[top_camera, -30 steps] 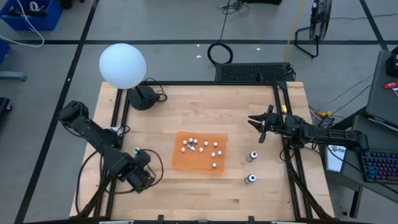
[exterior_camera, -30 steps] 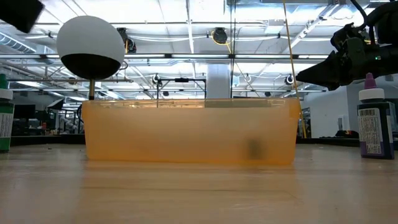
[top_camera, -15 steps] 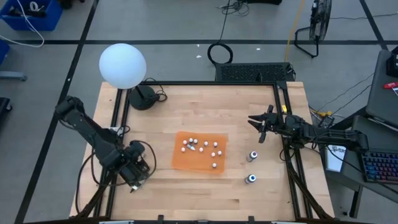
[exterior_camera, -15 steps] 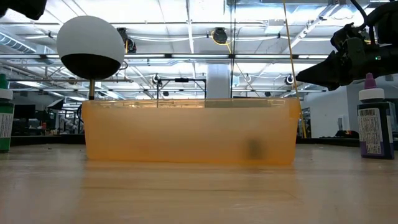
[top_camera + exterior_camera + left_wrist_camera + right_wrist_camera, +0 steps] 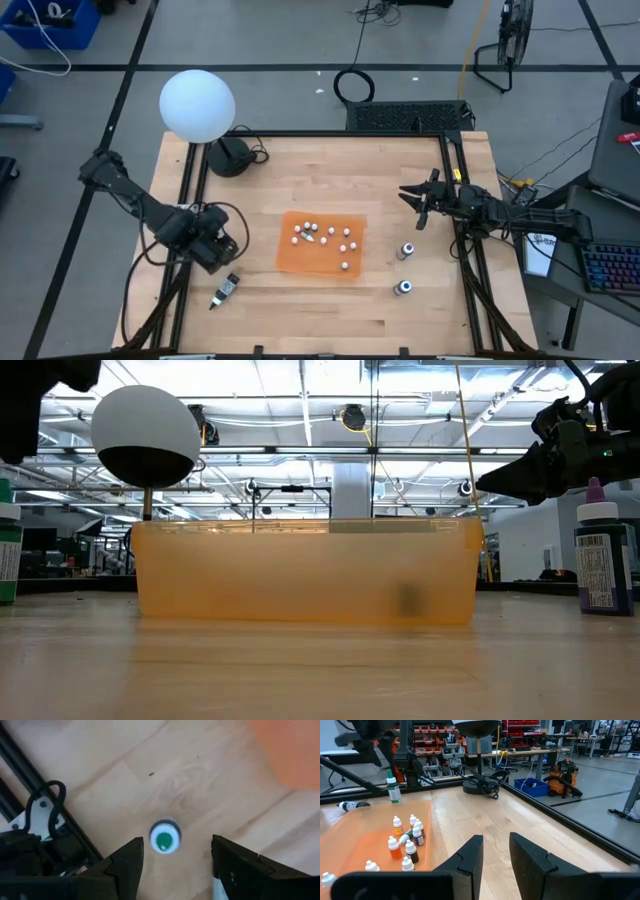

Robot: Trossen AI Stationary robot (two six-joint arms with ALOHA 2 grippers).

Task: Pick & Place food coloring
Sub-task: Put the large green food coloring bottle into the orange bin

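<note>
- My left gripper (image 5: 175,865) has pulled up and back; a bottle lying flat (image 5: 226,288) now shows just in front of it.
- Its fingers stand spread, empty, directly above an upright green-capped bottle (image 5: 164,839).
- Small bottles (image 5: 325,236) sit on the orange mat (image 5: 300,256), off to its right.
- My right gripper (image 5: 415,203) waits past the mat, fingers nearly together, empty.

Bare wood surrounds the green-capped bottle (image 5: 163,840) standing between orange mat (image 5: 322,243) and frame rail (image 5: 185,205).

No readable text — only illegible printed labels on the bottles.
</note>
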